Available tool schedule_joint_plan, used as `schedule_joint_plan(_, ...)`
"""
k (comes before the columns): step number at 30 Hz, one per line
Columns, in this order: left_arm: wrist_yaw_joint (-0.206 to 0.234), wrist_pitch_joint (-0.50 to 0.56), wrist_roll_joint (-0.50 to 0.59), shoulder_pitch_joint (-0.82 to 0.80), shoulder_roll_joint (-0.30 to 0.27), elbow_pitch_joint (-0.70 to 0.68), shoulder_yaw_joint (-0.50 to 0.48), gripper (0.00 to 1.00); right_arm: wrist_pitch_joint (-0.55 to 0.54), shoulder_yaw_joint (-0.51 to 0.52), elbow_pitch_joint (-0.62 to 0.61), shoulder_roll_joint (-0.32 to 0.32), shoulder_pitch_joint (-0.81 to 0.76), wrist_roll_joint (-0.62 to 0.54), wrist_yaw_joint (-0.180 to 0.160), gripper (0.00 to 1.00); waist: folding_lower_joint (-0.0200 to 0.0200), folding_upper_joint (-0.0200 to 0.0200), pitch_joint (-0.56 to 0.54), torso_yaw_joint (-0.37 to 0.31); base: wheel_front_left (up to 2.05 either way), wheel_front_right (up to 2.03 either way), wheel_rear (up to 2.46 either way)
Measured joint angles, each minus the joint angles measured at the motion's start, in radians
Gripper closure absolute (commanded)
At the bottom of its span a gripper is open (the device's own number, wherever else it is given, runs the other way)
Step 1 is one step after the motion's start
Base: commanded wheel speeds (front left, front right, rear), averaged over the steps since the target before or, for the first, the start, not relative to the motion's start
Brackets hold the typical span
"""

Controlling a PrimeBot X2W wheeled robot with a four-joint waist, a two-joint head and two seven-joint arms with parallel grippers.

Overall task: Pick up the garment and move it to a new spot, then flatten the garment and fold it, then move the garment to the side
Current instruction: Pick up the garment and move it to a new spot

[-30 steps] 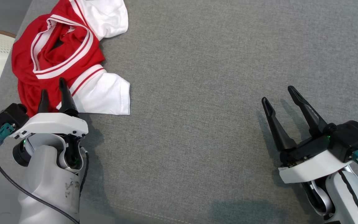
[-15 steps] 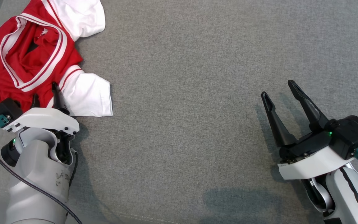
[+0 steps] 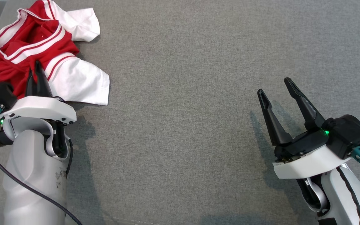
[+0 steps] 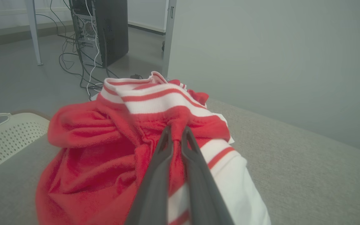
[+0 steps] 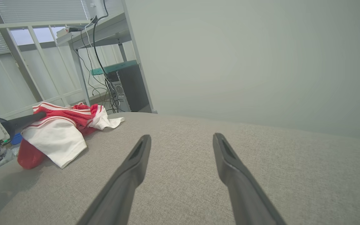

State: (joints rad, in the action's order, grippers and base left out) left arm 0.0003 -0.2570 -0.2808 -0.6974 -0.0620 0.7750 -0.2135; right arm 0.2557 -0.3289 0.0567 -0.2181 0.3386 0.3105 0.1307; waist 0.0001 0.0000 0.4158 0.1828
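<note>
Pinching shut where a second ago its fingers stood apart, the left gripper (image 3: 33, 71) now clamps a bunched red fold of the red-and-white T-shirt (image 3: 17, 56), crumpled at the far left corner of the grey cushion (image 3: 183, 93). The grasp looks made, so lifting can likely begin. The right gripper (image 3: 274, 86) hangs wide open and empty, well apart.

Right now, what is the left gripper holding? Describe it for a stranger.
On the wide grey cushion, at its far left corner, lies a crumpled shirt. The left gripper pinches its red body. Red cloth, white sleeves and striped trim set it apart from the plain grey.
</note>
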Motion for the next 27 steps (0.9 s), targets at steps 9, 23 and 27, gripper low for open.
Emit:
schedule_joint_plan(9, -0.057, 0.0, 0.059, 0.08, 0.029, -0.278, -0.007, 1.0, 0.0, 0.053, -0.009, 0.061, -0.042, 0.0, 0.0, 0.0, -0.0001, 0.0, -0.084, -0.052, 0.0, 0.0, 0.0)
schedule_joint_plan(23, -0.114, 0.012, -0.078, 0.083, 0.039, -0.485, 0.15, 1.0, 0.0, 0.112, -0.022, 0.119, -0.121, -0.003, 0.0, 0.0, -0.0001, 0.0, -0.192, -0.212, 0.0, 0.0, 0.0)
schedule_joint_plan(27, -0.105, 0.047, -0.272, 0.083, 0.038, -0.541, 0.309, 1.0, 0.0, 0.121, -0.025, 0.129, -0.144, -0.003, 0.0, 0.0, -0.0001, 0.0, -0.239, -0.295, 0.0, 0.0, 0.0)
